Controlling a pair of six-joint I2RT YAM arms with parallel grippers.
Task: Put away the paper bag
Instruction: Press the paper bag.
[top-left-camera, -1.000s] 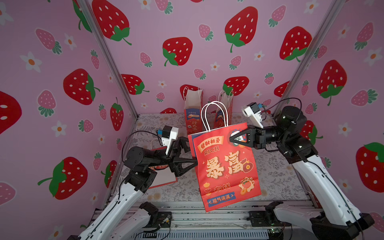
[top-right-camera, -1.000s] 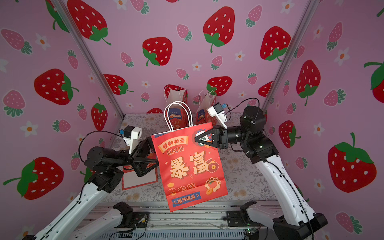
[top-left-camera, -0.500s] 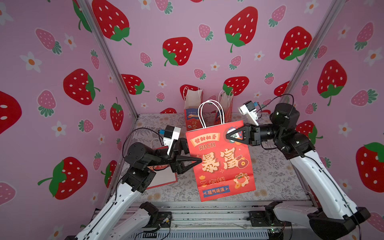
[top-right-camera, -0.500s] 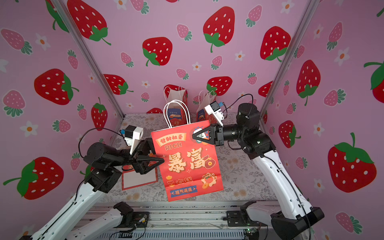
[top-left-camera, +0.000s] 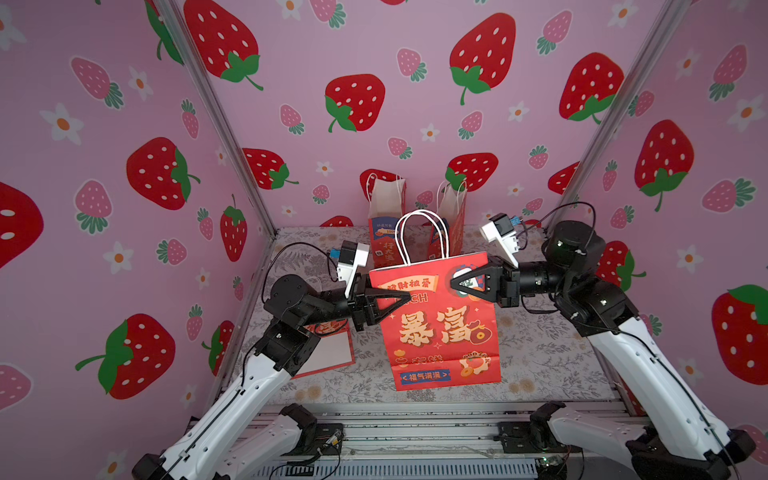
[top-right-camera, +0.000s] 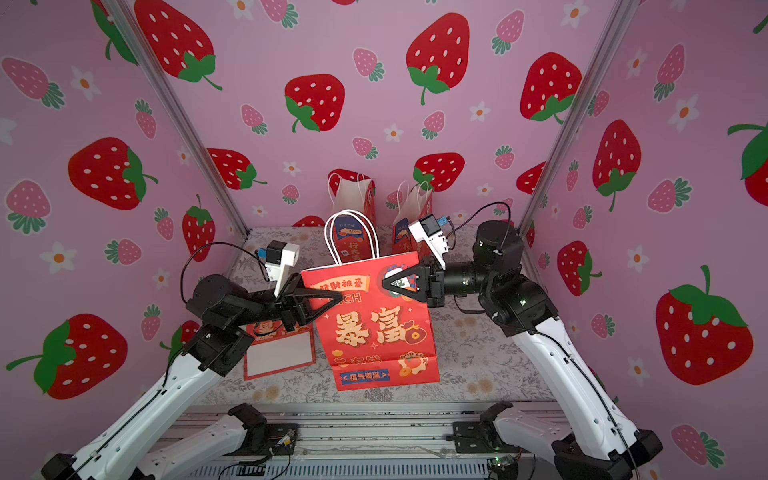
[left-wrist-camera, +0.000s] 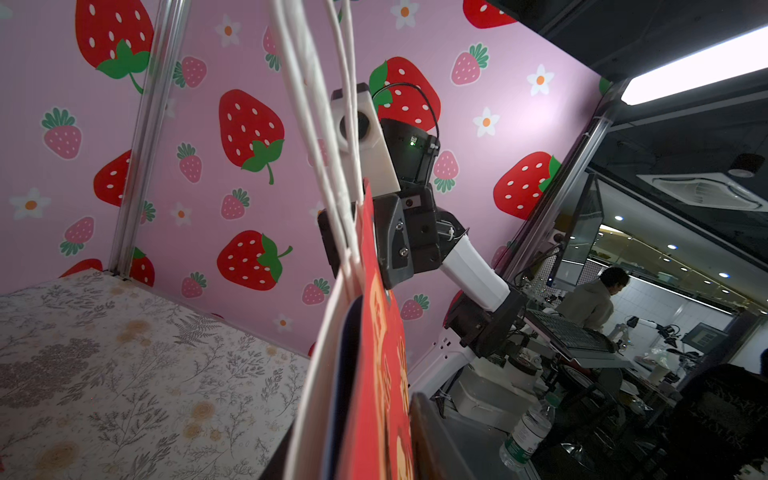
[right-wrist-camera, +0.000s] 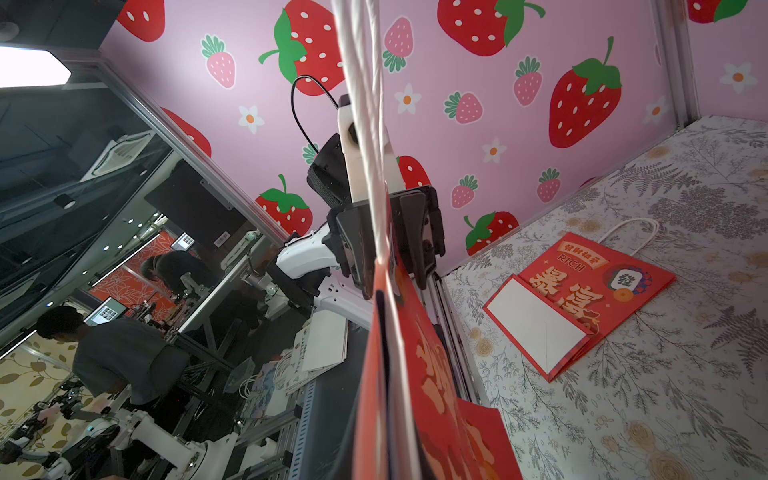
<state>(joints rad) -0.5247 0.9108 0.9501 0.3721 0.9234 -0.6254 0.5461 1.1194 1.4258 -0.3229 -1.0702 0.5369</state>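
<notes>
Behind red paper bag (top-left-camera: 436, 324), rear bags (top-left-camera: 386, 216) half-hidden.

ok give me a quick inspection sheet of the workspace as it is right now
Surface: floral-patterned table, bare in front.
Job's things: red paper bag held upright above the table, flattened, white handles up.
Clutter: folded red bag lying flat; two bags standing at the back wall.
Grippers: right gripper shut on the bag's upper corner; left gripper at the opposite edge, grip unclear.
Cables: black cable loops over each wrist.
Surroundings: pink strawberry walls.
</notes>
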